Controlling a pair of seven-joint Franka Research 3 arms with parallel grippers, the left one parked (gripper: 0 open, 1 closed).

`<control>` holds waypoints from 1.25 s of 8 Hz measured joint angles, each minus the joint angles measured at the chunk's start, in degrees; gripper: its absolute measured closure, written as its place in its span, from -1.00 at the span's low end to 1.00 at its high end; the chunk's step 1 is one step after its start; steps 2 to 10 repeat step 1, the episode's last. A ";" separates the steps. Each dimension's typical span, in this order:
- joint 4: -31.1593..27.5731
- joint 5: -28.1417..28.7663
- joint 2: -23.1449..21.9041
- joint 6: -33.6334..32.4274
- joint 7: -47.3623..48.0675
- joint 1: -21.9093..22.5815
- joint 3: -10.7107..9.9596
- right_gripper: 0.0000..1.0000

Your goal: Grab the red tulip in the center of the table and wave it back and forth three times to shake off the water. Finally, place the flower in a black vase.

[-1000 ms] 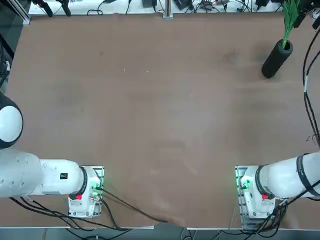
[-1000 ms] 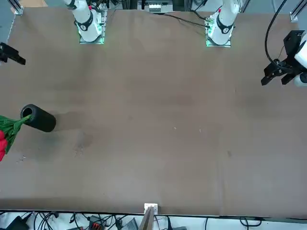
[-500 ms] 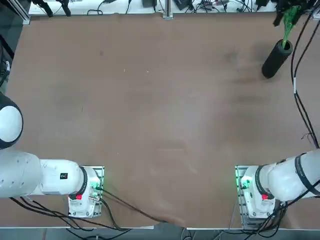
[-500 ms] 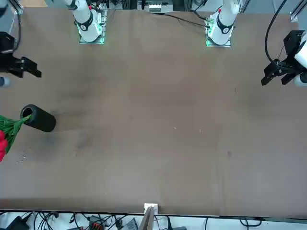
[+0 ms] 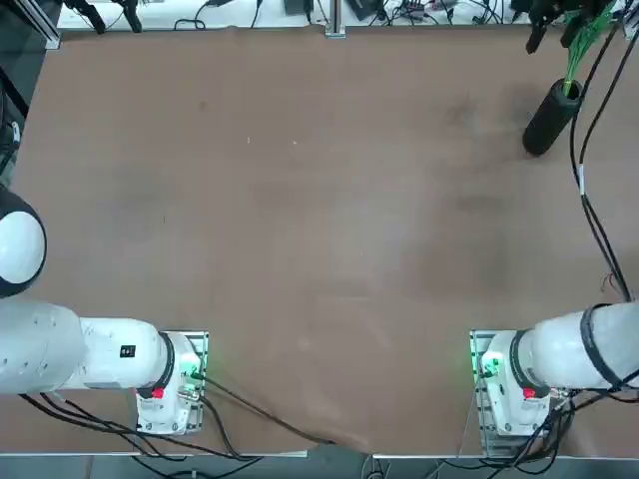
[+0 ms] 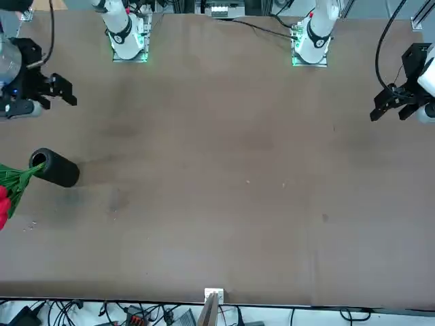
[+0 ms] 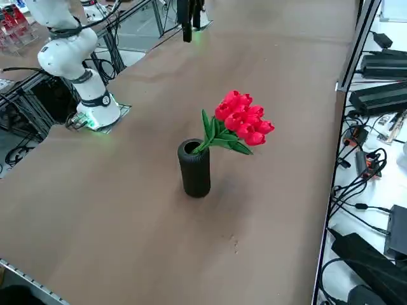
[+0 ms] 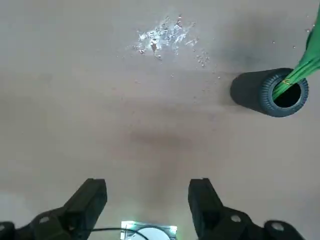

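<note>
You look to be at the end of the job: the flower is in its vase, so the placing seems done. Whether the three shakes were made, these views can't tell you. From here the next move calls for little more than taking the arm clear and parking it, without letting a finger or a cable brush the blooms.

Starting near, the right arm's base (image 5: 514, 394) is fixed at your near right, by the edge of the table (image 7: 140, 203). Your right gripper (image 8: 148, 192) is raised over the right part of the table, its two fingers spread wide with nothing between them, apart from the bunch.

Farther on, at the far right, the black vase (image 7: 195, 173) stands upright on its base, its long axis vertical and its mouth up. The red tulip (image 7: 245, 119) sits in it, stalk end down inside the mouth. The bunch's long axis leans: it slants up and out over the rim, so the blooms point toward the far side. That overhang could make the vase easy to tip if you knock it. Past the vase, farther and to the right, a few water drops (image 7: 236, 244) lie on the tabletop.
</note>
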 joint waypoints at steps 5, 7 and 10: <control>-1.80 0.00 -1.51 0.89 0.00 -0.59 0.29 -1.00; -1.80 0.00 -1.51 0.89 0.00 -0.59 0.29 -1.00; -1.80 0.00 -1.51 0.89 0.00 -0.59 0.29 -1.00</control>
